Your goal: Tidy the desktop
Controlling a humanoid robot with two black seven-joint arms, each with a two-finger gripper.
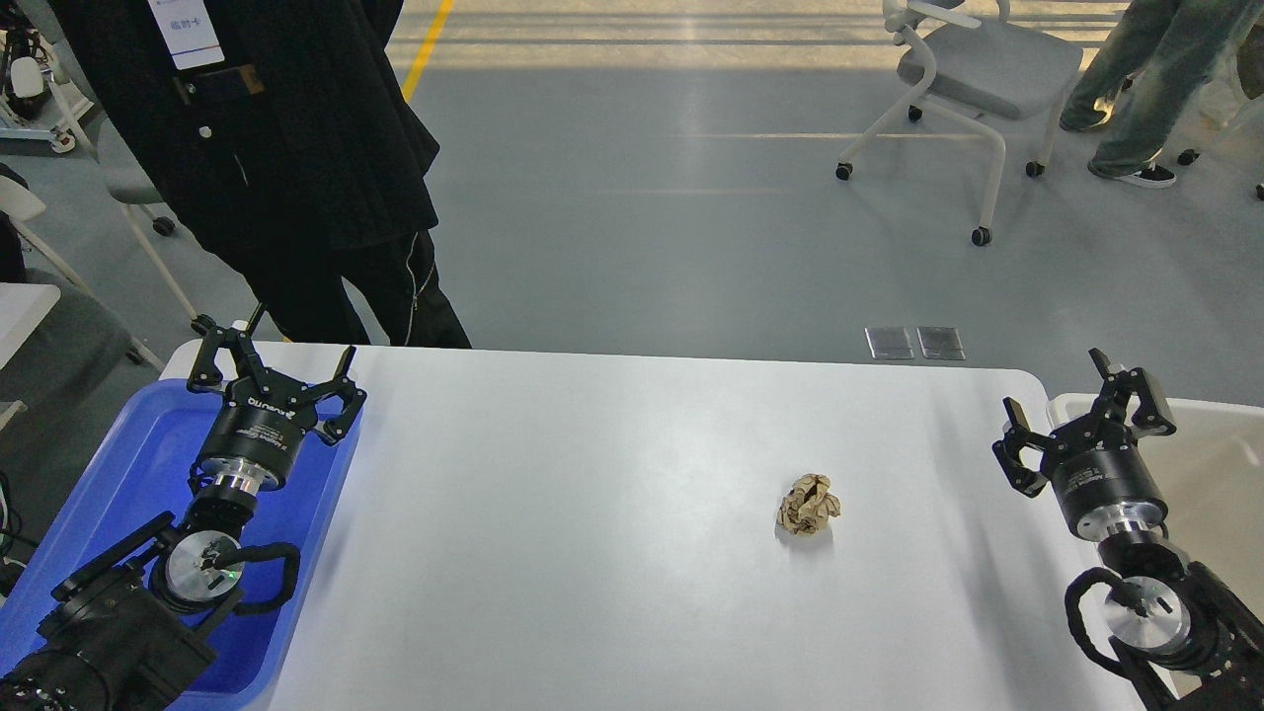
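The white desktop (592,513) fills the middle of the head view. A crumpled ball of brown paper (808,505) lies on it, right of centre. My left gripper (274,367) hovers open over the far end of the blue tray, with nothing between its fingers. My right gripper (1083,414) is also open and empty, at the desktop's right edge beside the beige bin, well to the right of the paper ball.
A blue plastic tray (118,513) sits along the desktop's left side. An off-white bin (1210,474) stands at the right. A person in black (296,178) stands just behind the far left corner. A wheeled chair (968,89) stands farther back.
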